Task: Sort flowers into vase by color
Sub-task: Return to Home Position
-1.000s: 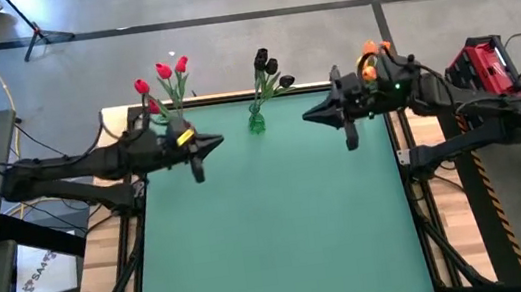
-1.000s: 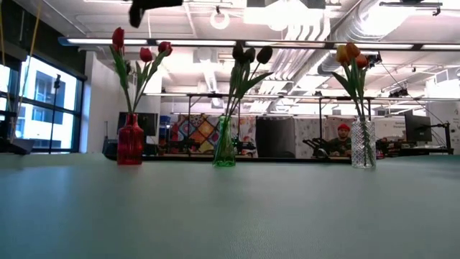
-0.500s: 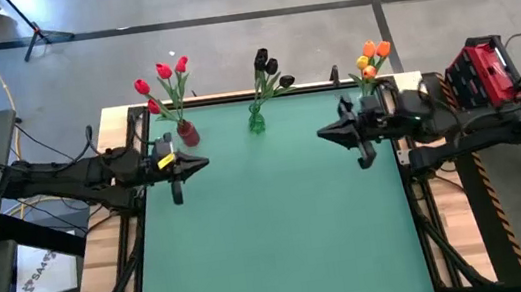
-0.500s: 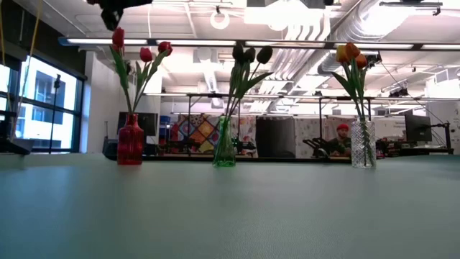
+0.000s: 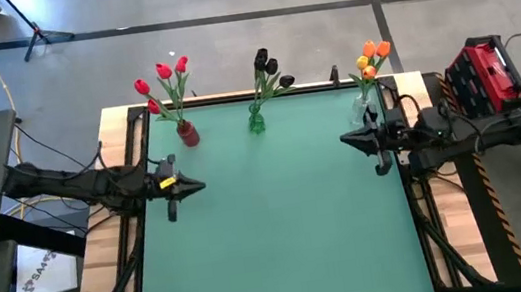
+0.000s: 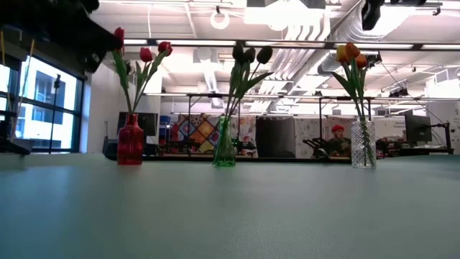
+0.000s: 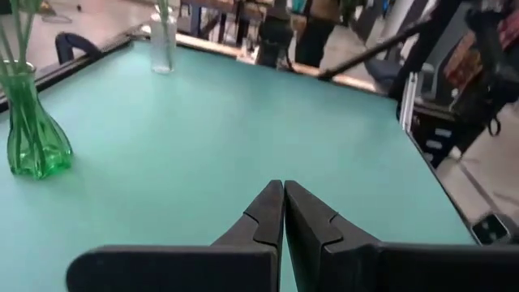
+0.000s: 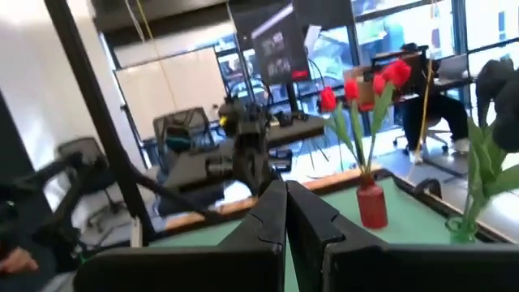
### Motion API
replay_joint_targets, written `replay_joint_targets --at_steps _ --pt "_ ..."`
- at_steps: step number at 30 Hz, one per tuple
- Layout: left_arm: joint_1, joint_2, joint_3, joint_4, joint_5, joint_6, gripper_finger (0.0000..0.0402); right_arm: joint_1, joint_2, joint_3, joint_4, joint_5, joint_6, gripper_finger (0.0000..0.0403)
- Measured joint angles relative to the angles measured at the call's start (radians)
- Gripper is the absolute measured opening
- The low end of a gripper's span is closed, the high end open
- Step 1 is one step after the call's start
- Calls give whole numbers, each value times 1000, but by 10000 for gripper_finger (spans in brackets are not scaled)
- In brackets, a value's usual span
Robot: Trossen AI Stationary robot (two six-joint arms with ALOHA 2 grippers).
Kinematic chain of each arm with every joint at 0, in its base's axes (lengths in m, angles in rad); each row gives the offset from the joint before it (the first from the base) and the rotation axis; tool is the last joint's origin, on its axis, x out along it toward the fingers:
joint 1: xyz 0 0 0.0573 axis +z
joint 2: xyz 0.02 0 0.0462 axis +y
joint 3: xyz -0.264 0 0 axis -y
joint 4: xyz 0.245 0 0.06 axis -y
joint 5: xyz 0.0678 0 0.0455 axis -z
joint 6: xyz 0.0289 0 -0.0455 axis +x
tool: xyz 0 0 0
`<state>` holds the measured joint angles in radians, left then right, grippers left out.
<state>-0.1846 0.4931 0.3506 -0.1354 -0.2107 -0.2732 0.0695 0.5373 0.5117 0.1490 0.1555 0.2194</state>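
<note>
Three vases stand in a row along the table's far edge. The red vase [image 5: 186, 134] holds red flowers [image 5: 163, 78], the green vase [image 5: 256, 121] holds black flowers [image 5: 265, 65], and the clear vase [image 5: 364, 104] holds orange flowers [image 5: 371, 56]. The low view shows the same row: red vase [image 6: 130, 142], green vase [image 6: 224, 147], clear vase [image 6: 363, 145]. My left gripper [image 5: 202, 184] hovers shut and empty near the table's left edge, in front of the red vase. My right gripper [image 5: 343, 139] hovers shut and empty near the right edge, in front of the clear vase.
The green table top [image 5: 281, 224] lies bare between and in front of the arms. A red case [image 5: 480, 67] sits off the table's right side. Beyond the far edge the low view shows a person [image 6: 338, 137] at a desk.
Both arms have drawn back from the table's middle. The left gripper has moved toward the left and near edges, the right gripper toward the right and near edges. The right arm no longer covers the orange flowers in the high view. Both grippers stay shut.
</note>
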Motion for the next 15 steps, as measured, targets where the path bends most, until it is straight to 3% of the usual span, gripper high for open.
replay_joint_targets --at_steps 3,8,15 --pt "-6 -4 -63 98 -14 -5 0 4 -11 -74 2 10 0 0" --pt "-7 -10 -126 149 -16 -6 0 4 -8 -173 -52 -3 153 0" --pt "11 -33 -191 203 -20 32 0 24 -69 -261 210 -15 -127 0"
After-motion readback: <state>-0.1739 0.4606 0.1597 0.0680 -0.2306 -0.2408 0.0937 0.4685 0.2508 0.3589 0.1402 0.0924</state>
